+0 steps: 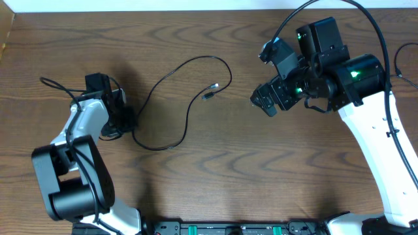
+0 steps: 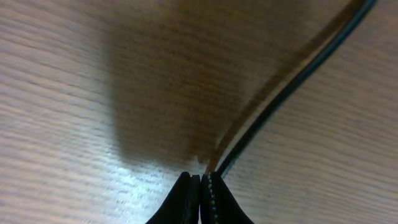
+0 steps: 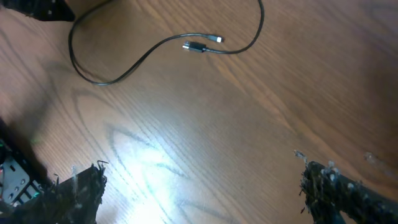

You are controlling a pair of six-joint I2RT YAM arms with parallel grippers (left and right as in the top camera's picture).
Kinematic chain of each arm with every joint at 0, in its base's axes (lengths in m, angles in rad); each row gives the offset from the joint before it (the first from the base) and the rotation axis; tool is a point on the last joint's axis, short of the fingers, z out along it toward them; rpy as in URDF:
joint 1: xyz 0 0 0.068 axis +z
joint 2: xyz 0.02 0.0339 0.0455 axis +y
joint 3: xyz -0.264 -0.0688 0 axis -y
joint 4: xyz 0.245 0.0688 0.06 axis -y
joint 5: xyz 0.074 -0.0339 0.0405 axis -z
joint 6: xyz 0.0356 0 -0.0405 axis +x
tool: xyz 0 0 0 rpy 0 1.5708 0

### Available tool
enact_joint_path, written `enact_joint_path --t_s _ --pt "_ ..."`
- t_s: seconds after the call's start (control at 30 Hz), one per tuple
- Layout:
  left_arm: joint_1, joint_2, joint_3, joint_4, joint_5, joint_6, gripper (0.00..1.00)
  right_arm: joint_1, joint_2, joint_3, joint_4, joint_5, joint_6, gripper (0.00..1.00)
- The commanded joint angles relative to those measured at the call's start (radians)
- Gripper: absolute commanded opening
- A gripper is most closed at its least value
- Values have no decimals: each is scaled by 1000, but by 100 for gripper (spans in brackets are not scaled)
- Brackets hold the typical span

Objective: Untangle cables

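One thin black cable [image 1: 171, 140] lies on the wooden table in a long S-shaped loop. Its small plug ends rest near the table's middle. The cable's middle runs to my left gripper [image 1: 122, 121], which is low at the table on the left. In the left wrist view its fingers [image 2: 200, 181] are shut, with the cable [image 2: 292, 81] running up and right from the fingertips. My right gripper [image 1: 264, 103] hovers right of the plugs, wide open and empty. The right wrist view shows the open fingers [image 3: 205, 193] above bare wood, with the cable [image 3: 106, 79] and plugs [image 3: 198, 47] farther off.
The wooden table [image 1: 261, 176] fills the overhead view, with its far edge along the top. Thick black arm cables [image 1: 375, 26] arc over the right arm. The arm bases stand at the front edge.
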State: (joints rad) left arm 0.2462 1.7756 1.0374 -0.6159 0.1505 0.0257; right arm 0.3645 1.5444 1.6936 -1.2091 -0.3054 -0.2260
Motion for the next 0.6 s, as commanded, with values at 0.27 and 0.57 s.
enact_joint_path --t_s 0.27,0.57 --pt "-1 31 -5 50 -5 -5 8 4 -4 -3 1 -53 12 99" --pt "0 41 -5 79 -14 19 8 4 -4 -3 0 -83 12 99"
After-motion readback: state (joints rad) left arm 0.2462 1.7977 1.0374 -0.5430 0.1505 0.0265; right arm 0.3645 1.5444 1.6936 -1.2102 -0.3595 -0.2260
